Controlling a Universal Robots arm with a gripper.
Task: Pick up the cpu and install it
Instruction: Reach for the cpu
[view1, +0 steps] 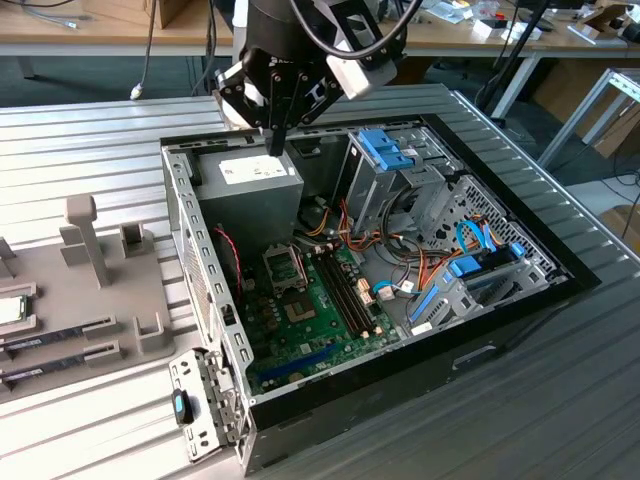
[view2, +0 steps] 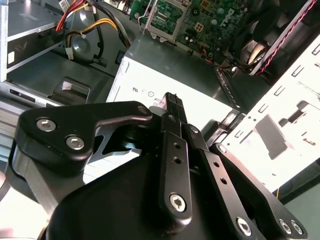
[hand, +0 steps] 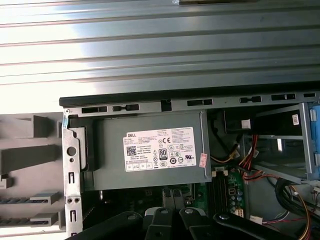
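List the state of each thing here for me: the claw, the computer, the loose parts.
gripper: shut, holding nothing, above the power supply.
case: lying flat, side open, insides exposed.
power supply: mounted in the case.
cpu: lying in the holder on the exterior view's left, outside the case, not picked up.
memory sticks: lying in the same holder.

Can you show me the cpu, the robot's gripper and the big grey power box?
cpu (view1: 9, 310), exterior view, on its silver top.
gripper (view1: 274, 146), exterior view, at its fingertips.
power box (hand: 150, 150), first wrist view, on its white label.
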